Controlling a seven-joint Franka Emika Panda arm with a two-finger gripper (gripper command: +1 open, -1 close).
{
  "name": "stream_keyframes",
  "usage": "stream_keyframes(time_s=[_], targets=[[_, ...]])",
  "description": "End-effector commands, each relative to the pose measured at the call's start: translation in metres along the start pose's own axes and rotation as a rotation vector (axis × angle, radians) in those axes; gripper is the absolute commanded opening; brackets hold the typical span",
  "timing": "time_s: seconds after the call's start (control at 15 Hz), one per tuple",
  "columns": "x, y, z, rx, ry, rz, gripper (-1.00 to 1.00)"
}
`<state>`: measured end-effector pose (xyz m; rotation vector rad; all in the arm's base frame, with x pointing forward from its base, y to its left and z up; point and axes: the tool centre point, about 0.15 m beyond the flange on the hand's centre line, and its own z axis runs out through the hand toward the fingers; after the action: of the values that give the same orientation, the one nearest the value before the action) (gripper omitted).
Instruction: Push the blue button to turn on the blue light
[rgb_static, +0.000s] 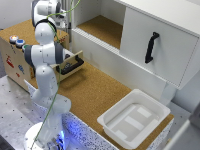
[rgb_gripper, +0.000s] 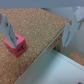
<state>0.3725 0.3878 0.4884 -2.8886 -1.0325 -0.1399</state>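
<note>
Currently end effector (rgb_gripper: 42, 31) hangs with fingers apart and empty over the cork counter (rgb_static: 95, 90) by a pink block (rgb_gripper: 15, 45), while the blue button (rgb_static: 20, 43) sits well off toward the exterior view's left, atop the wooden box (rgb_static: 15, 62).

White arm (rgb_static: 45, 75) upright from base, elbow bent, wrist raised high; gripper (rgb_gripper: 42, 31) jaws spread apart, holding nothing.
</note>
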Motion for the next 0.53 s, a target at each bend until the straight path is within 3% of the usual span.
stream_keyframes(time_s=[0.0, 0.2, 0.47], targets=[[-0.013, -0.014, -0.026, -0.058, -0.138, -0.068, 1.00], [-0.032, -0.035, -0.046, -0.070, -0.205, -0.066, 1.00], [-0.052, -0.083, -0.039, -0.019, -0.176, -0.075, 1.00]])
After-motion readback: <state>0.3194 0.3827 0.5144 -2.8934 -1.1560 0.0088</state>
